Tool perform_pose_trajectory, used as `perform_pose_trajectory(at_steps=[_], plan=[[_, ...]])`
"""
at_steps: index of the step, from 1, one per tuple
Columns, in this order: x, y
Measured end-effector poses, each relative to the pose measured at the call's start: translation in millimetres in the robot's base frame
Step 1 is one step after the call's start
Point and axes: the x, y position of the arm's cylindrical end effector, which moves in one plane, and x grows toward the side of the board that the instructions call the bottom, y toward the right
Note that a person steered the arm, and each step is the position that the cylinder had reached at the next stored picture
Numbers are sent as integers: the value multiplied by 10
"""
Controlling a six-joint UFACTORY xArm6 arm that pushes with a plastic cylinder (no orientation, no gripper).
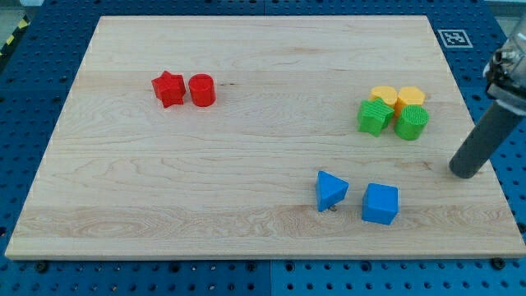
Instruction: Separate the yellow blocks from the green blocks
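Observation:
Two yellow blocks sit at the view's right: one of unclear shape (383, 95) and a hexagon-like one (411, 97) to its right. Directly below and touching them are a green star block (375, 117) and a green cylinder (412, 122). The four form one tight cluster. My tip (466, 172) rests on the board near the right edge, below and to the right of the green cylinder, apart from every block.
A red star (168, 88) and a red cylinder (202, 90) sit at the upper left. A blue triangle (330, 190) and a blue cube (380, 204) lie at the lower right, left of my tip. The wooden board (246, 164) ends just right of my tip.

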Motion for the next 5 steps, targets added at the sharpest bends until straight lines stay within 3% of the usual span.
perform_pose_trajectory(at_steps=[4,5], plan=[[-411,218],[-689,206]])
